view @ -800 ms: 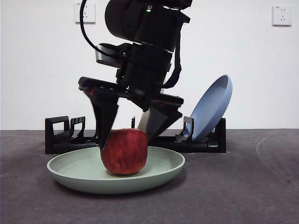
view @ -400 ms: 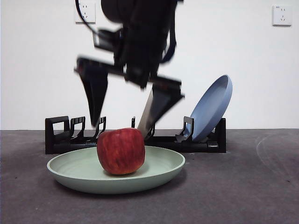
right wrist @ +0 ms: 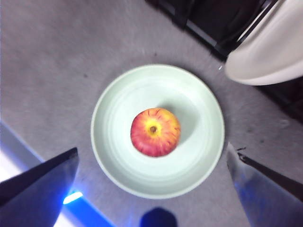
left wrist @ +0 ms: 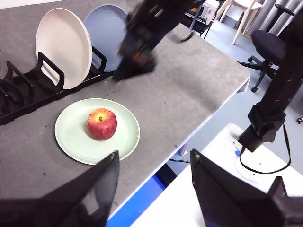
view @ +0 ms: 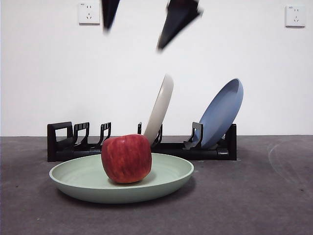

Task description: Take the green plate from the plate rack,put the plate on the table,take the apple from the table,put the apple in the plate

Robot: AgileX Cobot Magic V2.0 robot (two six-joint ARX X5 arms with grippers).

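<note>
apple in green plate, right pincer (spread) above

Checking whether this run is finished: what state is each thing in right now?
Apple: resting upright in the green plate, free of any gripper.
Green plate: flat on the table, out of the rack.
White plate: standing on edge in the plate rack.
Blue plate: leaning in the rack.
Right gripper: open, high above the apple.
Left gripper: open, empty, off to the side.
</note>
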